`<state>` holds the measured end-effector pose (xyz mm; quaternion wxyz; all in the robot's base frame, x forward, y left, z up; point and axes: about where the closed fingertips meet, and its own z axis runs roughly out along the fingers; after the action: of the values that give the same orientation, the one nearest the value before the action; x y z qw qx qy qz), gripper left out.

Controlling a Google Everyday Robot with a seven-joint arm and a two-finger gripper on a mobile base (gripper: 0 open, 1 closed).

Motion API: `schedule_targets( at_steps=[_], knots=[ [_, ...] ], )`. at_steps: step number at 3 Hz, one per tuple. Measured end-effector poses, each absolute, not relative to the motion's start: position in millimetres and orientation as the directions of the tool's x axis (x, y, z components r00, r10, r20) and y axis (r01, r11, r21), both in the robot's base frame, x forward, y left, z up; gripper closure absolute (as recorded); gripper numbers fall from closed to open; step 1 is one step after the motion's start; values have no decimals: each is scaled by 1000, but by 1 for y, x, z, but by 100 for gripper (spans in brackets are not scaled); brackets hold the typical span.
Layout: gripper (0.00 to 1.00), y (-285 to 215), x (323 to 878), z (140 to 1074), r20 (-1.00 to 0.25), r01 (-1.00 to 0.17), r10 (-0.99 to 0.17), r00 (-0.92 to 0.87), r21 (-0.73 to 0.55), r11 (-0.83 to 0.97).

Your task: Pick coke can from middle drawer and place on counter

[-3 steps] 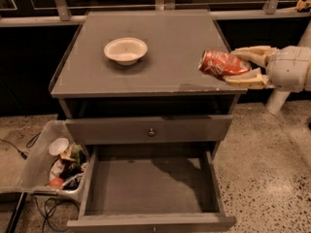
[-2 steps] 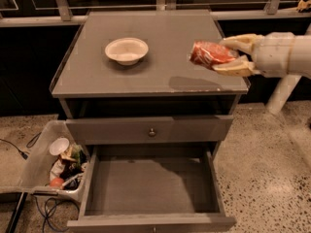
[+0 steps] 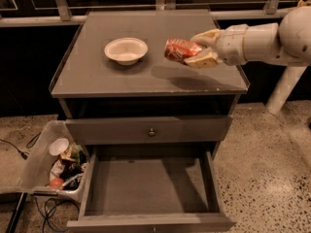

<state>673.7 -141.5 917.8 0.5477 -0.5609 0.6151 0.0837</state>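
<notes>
Dim warm light, soft shadow on counter [image 3: 97, 76] under fingers [image 3: 206, 36] and coke can [image 3: 180, 49]

The end effector [image 3: 191, 50], a second ago at the right edge of the worktop [image 3: 97, 76] near its front right corner, has travelled left. It now hangs over the right half of the surface, well in from that edge and a little farther from the front edge. The red can [image 3: 177, 49], clamped between the two fingers, has come along and is carried above the worktop, clear of it. More of the white arm [image 3: 257, 39] now reaches in across the right edge. The shadow [image 3: 194, 81] beneath has slid left too, away from the front right corner.
</notes>
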Motion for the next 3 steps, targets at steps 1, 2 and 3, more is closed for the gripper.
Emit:
schedule_targets(
  at_steps=[1,2,3],
  knots=[
    [100,-129,680,906,-813,-786,-561,155,-446,428],
    [100,-120,683,895,-839,-783,-534,104,-400,476],
    [100,-114,690,884,-840,-776,-539,64,-381,502]
  ],
)
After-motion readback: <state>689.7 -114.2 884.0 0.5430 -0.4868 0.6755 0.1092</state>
